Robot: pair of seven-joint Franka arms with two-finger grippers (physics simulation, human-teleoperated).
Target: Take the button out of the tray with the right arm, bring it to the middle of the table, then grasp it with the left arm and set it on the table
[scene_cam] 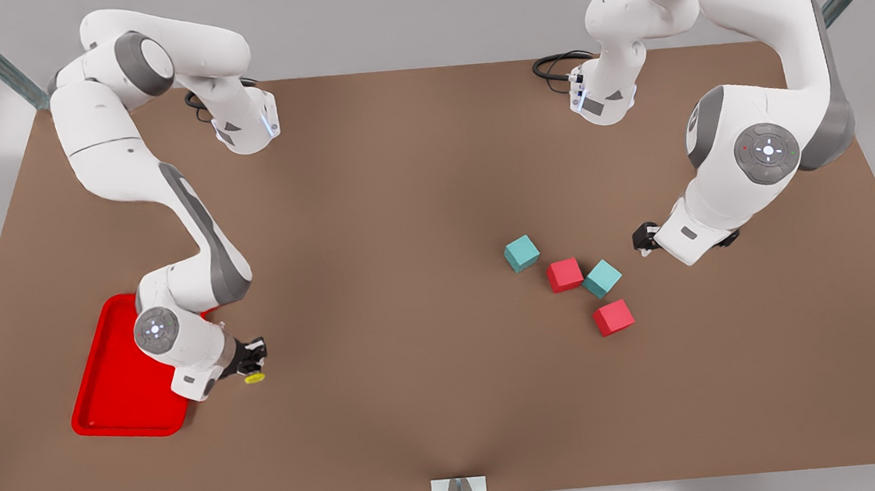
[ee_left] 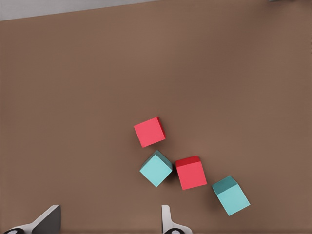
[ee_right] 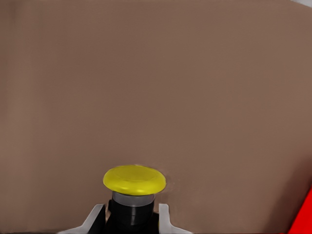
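Front view puts the right gripper at the lower left of the frame, just past the tray, with the button in its fingers over bare table. The button is out of the tray but well short of the table's middle. In the right wrist view the fingers are clamped on the black body of the button, one on each side, with the yellow cap standing clear beyond them and a red corner of the tray at the lower right edge.

The left gripper waits at the right of the front view, near four cubes: two teal and two red. In the left wrist view its fingers stand apart with nothing between them, and the cubes lie on the table ahead.

The button looks small, light and rigid, so a modest squeeze should hold it. Its boxy body offers flat faces, the better place to grip; the round cap is smooth and would likely slip or press in. For the handover, the left gripper would probably have to take the body on the two free faces, or the neck just under the cap, since the right fingers already cover two sides. So little free surface leaves it easy to knock loose.
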